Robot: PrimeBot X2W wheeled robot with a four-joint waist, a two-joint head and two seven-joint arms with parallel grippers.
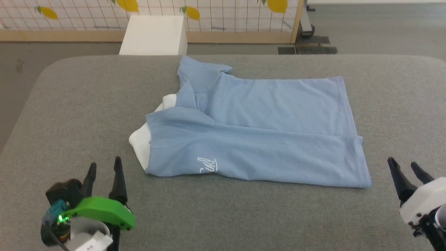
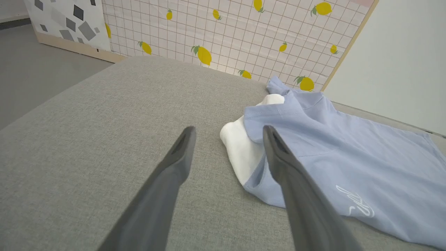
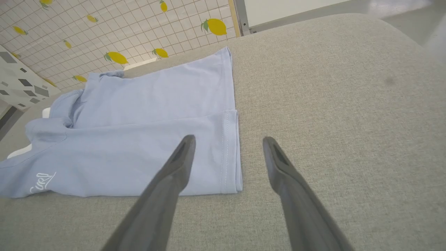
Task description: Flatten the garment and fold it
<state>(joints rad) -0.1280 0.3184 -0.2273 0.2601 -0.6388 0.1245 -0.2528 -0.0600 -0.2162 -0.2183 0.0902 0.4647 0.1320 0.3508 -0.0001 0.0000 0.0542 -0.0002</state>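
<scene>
The garment (image 1: pixel 264 129) is a light blue polo shirt lying on the grey padded table (image 1: pixel 87 104), folded lengthwise with its near half laid over the far half. Its white collar (image 1: pixel 141 146) points left, and a white cursive logo (image 1: pixel 208 164) shows near the front edge. The hem runs down the right side. My left gripper (image 1: pixel 103 165) hovers open near the table's front left, short of the collar (image 2: pixel 244 153). At the front right, my right gripper (image 1: pixel 404 165) is open and empty, just off the hem corner (image 3: pixel 231 174).
A white box (image 1: pixel 153 35) stands on the floor behind the table. Behind it runs a lemon-patterned grid screen (image 1: pixel 216 14) with a wooden frame. Bare grey table surface surrounds the shirt on all sides.
</scene>
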